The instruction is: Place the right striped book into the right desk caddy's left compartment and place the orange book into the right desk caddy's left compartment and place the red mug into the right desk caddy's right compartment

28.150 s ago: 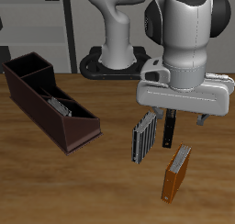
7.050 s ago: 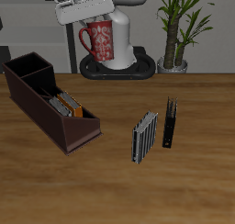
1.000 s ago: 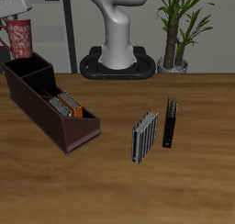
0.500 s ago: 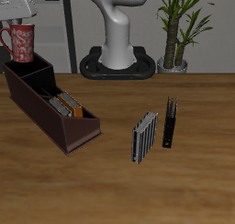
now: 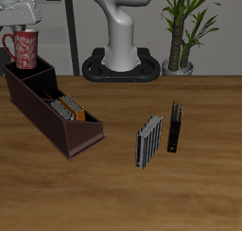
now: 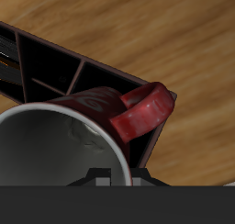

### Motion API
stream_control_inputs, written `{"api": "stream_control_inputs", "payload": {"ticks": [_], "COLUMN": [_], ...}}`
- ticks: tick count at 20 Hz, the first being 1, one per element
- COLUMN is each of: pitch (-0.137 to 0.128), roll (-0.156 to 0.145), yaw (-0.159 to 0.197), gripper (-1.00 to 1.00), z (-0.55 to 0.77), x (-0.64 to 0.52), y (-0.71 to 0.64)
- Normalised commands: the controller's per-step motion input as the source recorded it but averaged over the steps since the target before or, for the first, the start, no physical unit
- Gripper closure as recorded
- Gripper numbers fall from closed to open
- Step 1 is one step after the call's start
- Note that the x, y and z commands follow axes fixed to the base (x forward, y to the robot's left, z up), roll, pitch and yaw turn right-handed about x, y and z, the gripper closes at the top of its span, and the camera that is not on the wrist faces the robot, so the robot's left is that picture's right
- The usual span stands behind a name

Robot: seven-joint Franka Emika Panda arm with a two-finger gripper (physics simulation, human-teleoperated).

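Note:
My gripper (image 5: 19, 25) is shut on the red mug (image 5: 24, 50), holding it upright by the rim. The mug hangs over the squarish compartment at the taller end of the desk caddy (image 5: 45, 119), its base about level with the rim. In the wrist view the red mug (image 6: 138, 119) shows its white inside and loop handle, with the caddy (image 6: 57, 55) directly beneath. The orange book (image 5: 72, 110) and a striped book (image 5: 60, 109) stand together in the caddy's longer, slanted-end compartment.
Another striped book (image 5: 148, 143) stands upright on the table's middle, with a slim black book (image 5: 175, 127) upright just behind it. The robot's base (image 5: 121, 66) and a potted plant (image 5: 180, 45) stand at the table's back.
The gripper has carried the mug across to the caddy's taller end and lowered it toward the squarish compartment. The books have not moved in the last second.

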Motion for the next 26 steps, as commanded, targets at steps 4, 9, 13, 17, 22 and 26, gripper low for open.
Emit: {"api": "stream_control_inputs", "payload": {"ticks": [4, 9, 13, 17, 22, 26], "pitch": [-0.002, 0.049, 0.044, 0.014, 0.028, 0.049], "roll": [0.006, -0.010, 0.004, -0.008, 0.003, -0.015], "yaw": [-0.005, -0.014, -0.017, -0.009, -0.008, -0.025], "gripper": [1.00, 1.00, 1.00, 1.00, 1.00, 1.00], "z": [-0.08, -0.20, -0.17, -0.05, -0.11, -0.19], "x": [-0.11, 0.04, 0.07, 0.00, 0.03, 0.10], "y": [-0.03, 0.00, 0.02, -0.05, -0.05, -0.07]}}
